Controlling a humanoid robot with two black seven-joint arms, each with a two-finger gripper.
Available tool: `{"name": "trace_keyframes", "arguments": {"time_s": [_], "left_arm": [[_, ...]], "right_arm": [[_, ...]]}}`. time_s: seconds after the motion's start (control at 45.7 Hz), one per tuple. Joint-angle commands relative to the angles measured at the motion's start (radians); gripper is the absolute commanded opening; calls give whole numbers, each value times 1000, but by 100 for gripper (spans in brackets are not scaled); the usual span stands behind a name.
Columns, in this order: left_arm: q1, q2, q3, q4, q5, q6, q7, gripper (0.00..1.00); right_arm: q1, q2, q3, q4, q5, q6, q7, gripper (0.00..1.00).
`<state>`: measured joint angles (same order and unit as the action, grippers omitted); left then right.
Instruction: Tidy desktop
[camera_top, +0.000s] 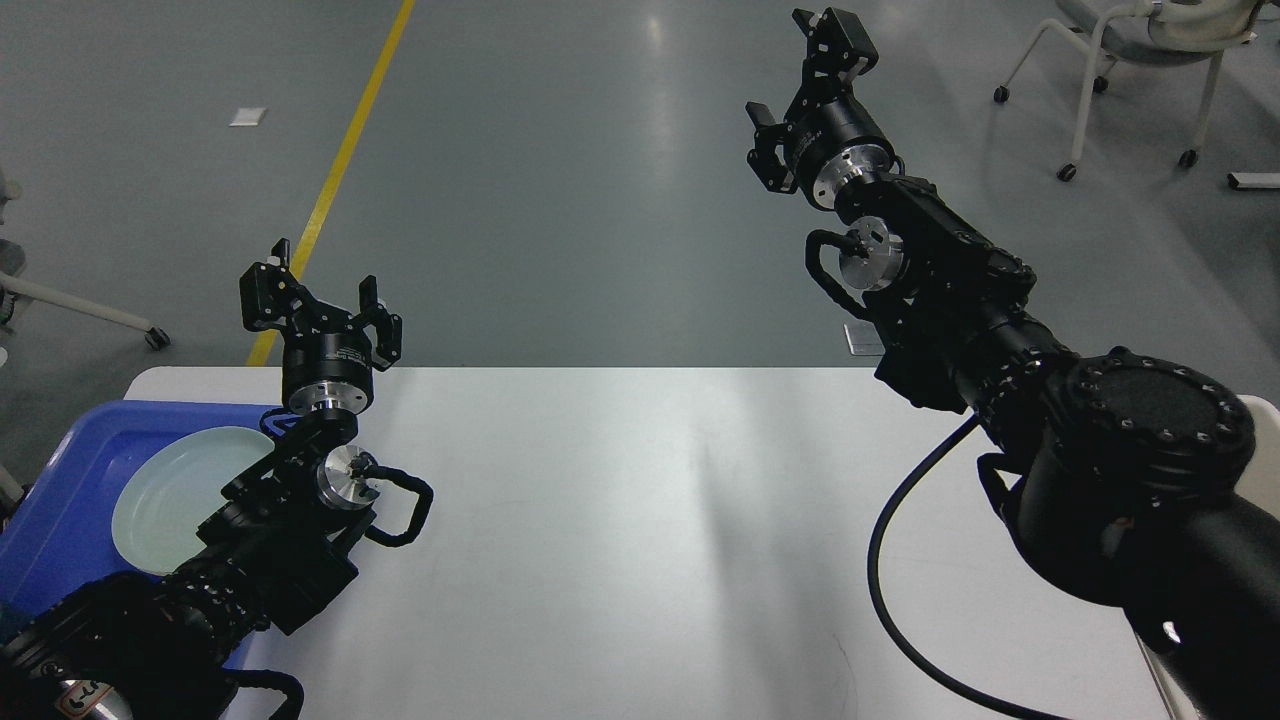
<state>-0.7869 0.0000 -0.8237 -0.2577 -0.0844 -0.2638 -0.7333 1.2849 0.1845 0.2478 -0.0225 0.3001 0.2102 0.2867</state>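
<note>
The big white smooth surface (640, 520) lay wide below both black arms. The left fingers (318, 300) were spread apart and held nothing, above a blue plastic tray (70, 500) with a pale round plate (175, 495). The right fingers (805, 85) were apart too, high up over the grey floor (560, 180).

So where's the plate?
In the head view, the pale plate lies in the blue tray at the desktop's left edge, under my left arm.

Bright, sharp — perhaps overhead glare on floor (660, 130)
</note>
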Motion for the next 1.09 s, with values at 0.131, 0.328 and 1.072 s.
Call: {"name": "trace_keyframes", "arguments": {"time_s": [0.131, 0.328, 1.072], "left_arm": [[0, 0, 0, 0, 0, 0, 0, 100], [0, 0, 0, 0, 0, 0, 0, 100], [0, 0, 0, 0, 0, 0, 0, 100]], "right_arm": [[-25, -2, 13, 7, 5, -77, 0, 100], [-81, -2, 64, 10, 5, -95, 0, 100], [-299, -10, 257, 4, 21, -132, 0, 100]]}}
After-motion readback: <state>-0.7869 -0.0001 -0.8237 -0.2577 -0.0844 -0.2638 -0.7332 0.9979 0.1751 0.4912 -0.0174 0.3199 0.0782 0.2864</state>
